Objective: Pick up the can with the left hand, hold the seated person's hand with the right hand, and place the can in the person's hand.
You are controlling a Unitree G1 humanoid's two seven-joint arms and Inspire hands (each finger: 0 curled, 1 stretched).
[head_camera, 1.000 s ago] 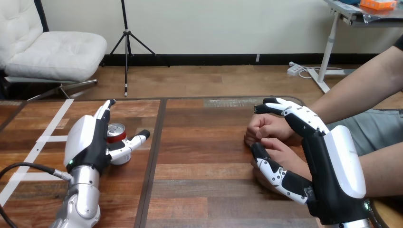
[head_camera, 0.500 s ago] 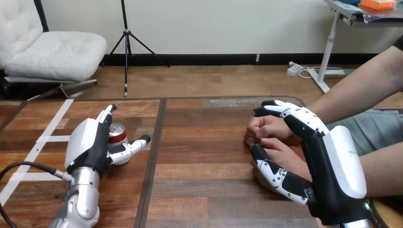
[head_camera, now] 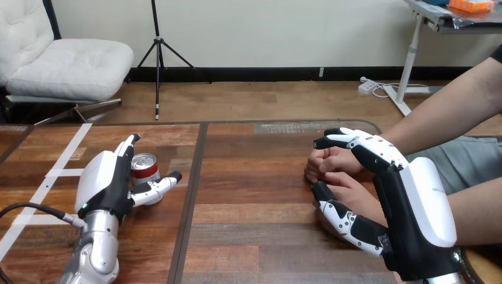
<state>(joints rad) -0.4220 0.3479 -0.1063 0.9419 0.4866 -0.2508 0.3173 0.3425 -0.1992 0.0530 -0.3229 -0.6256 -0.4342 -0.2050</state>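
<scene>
A red and silver can (head_camera: 144,168) stands upright on the left part of the wooden table (head_camera: 248,177). My left hand (head_camera: 105,184) is beside it on its left, open, with fingers straight past the can's far side and the thumb stretched across its near side. At the right, the person's two hands rest together on the table: a closed fist (head_camera: 329,161) and a nearer hand (head_camera: 354,192). My right hand (head_camera: 414,207) brackets them, open. Its fingers (head_camera: 361,142) arch over the fist and its thumb (head_camera: 337,214) hovers well above the nearer hand.
White tape strips (head_camera: 58,173) mark the table's left side. A dark seam (head_camera: 192,195) runs front to back between the two halves. The person's forearms (head_camera: 450,112) come in from the right edge.
My left hand has slid a little left and toward me, exposing more of the can. The right hand's fingers have dipped slightly toward the person's fist.
</scene>
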